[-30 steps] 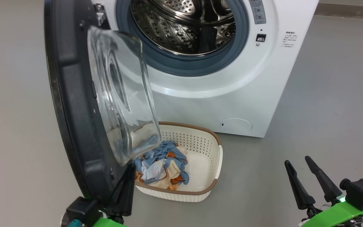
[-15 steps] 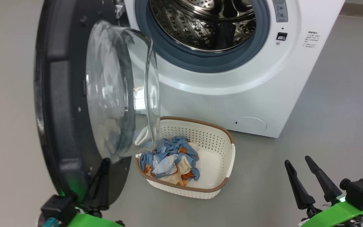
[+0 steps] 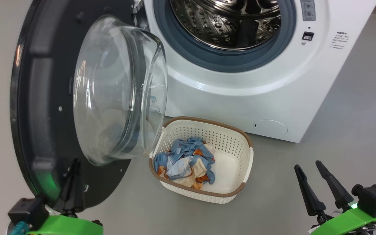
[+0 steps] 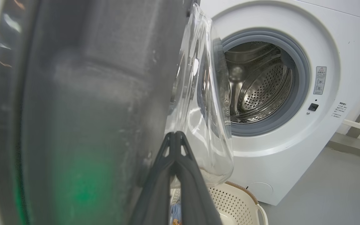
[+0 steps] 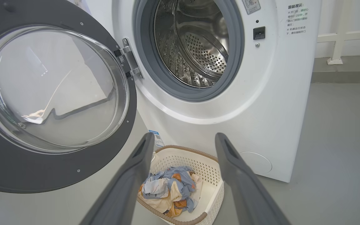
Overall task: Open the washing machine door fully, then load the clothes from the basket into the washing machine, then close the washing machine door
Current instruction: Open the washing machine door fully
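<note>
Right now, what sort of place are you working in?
Likely a laundry corner, perhaps a test room: a white front-loading washing machine with its door standing open, and a basket of clothes on the bare grey floor before it.

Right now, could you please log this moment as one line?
door open; left pincer shut, at door; right pincer open, empty; clothes in basket

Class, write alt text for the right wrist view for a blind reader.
A white front-loading washing machine stands with its round black glass-windowed door swung open to the left, showing its steel drum. Before it a cream perforated plastic basket holds light blue and cream clothes, seen between the dark fingers of the open right pincer.
</note>
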Tool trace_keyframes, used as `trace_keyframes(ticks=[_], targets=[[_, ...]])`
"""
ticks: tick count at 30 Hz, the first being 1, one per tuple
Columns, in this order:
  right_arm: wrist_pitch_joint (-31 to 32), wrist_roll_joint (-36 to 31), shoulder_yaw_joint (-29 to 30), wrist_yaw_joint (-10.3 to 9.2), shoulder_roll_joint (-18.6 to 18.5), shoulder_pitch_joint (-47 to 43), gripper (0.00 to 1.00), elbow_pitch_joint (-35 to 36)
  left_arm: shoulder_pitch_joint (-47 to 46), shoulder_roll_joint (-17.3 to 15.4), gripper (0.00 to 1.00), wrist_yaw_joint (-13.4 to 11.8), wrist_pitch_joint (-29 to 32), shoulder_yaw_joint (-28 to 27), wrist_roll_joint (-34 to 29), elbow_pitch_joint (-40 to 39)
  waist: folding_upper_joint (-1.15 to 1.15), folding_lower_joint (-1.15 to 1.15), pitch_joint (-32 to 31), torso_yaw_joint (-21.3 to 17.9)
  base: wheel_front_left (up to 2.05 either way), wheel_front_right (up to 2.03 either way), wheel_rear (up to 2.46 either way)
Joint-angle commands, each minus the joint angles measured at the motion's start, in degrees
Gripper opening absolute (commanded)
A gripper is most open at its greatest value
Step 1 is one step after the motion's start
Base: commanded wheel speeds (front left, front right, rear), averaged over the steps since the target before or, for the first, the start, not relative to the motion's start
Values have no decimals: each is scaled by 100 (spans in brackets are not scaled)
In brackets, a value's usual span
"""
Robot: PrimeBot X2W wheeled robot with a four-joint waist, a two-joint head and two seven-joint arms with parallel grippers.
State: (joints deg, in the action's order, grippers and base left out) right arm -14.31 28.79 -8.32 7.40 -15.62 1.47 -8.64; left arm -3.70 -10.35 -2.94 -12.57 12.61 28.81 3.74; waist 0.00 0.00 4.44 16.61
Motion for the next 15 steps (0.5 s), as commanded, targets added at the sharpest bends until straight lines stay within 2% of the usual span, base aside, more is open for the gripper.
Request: trace_keyframes(ticks=[1,7,15], targets=[[-69,-21,-77,9,-45,215,100,122,-143,-221,0,-131,15,-334,62,-140,0,0,21,55,0,0,0],[-69,-26,-66,9,-46,264,100,118,-310,-413,0,-160,186,-496,146,-51,0,0,86,218,0,0,0],[-69,-42,-40,9,-49,370,100,107,-658,-704,0,-65,354,-696,292,281,0,0,243,406,0,0,0]])
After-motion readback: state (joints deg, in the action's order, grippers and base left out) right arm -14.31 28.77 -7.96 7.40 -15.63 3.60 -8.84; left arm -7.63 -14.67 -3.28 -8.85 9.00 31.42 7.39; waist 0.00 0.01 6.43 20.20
